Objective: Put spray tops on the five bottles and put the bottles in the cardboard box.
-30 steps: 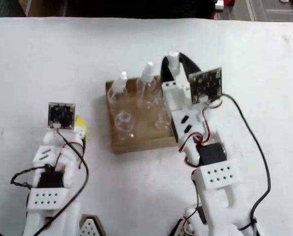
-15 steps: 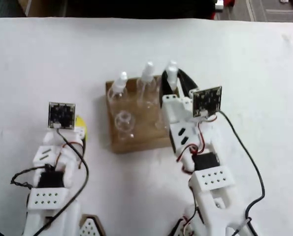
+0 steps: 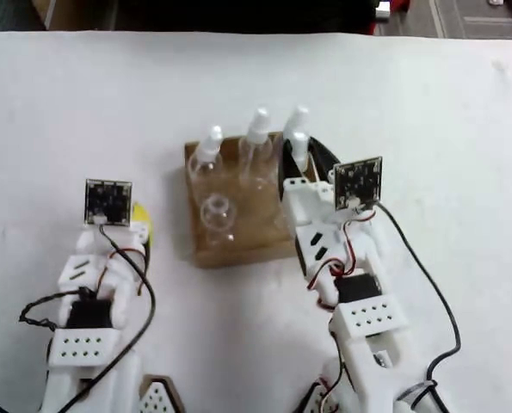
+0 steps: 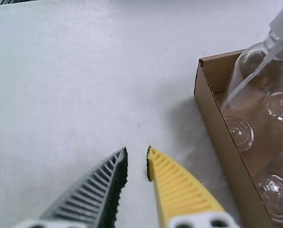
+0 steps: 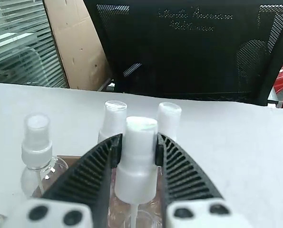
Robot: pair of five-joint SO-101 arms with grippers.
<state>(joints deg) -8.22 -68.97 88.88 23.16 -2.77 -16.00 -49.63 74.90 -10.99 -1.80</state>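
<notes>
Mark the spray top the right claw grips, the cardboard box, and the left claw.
spray top (image 5: 140,156), right wrist view, white body between the fingers.
cardboard box (image 4: 211,118), left wrist view, outer side wall.
left claw (image 4: 136,154), left wrist view, midway between its fingertips.

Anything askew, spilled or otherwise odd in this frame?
Nothing is tipped, spilled or damaged. One bottle in the cardboard box, at the corner nearest the left arm, stands open-necked and uncapped. The right gripper holds a spray top upright over the box.
</notes>
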